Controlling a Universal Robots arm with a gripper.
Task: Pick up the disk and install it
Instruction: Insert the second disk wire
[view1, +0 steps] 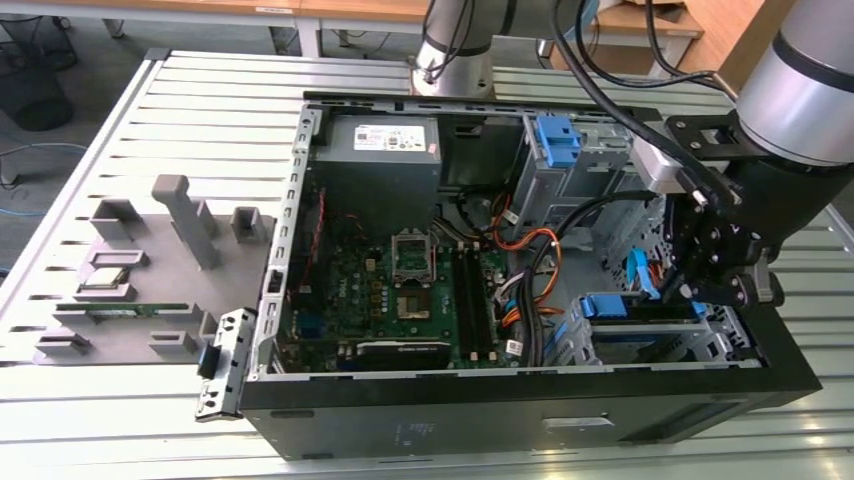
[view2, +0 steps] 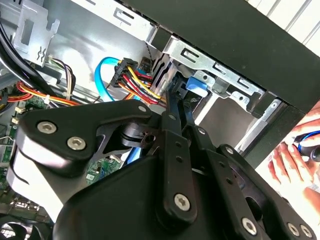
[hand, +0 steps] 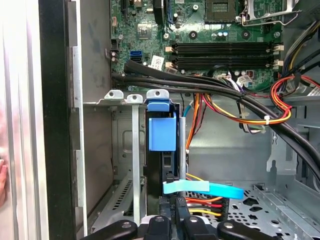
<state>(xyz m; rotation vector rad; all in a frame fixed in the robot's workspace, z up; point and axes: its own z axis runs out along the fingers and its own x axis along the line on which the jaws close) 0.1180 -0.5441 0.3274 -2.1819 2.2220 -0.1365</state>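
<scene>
Blue-railed disk (hand: 162, 135) sits upright in drive cage (hand: 114, 95).

bright even daylight; glare washes out the table slats (hand: 20, 125) in both wrist views, nearest linkage soft.

In the first wrist view the open computer case (hand: 57, 125) shows its black edge beside a grey metal drive cage (hand: 135, 165). The disk (hand: 166, 165) stands on edge in that cage — its blue plastic rail (hand: 162, 132) faces the camera, topped by a blue tab at the cage's rim. A light-blue flat cable (hand: 205, 189) crosses just below the rail, with red, yellow and black wires beneath it. The gripper (hand: 175, 220) sits at the frame's lower edge, its black fingers close together at the disk's near end. Beyond the cage lies the green motherboard (hand: 200, 30) with black memory slots — thick black cables (hand: 200, 82) and orange-yellow wires run across it.
</scene>
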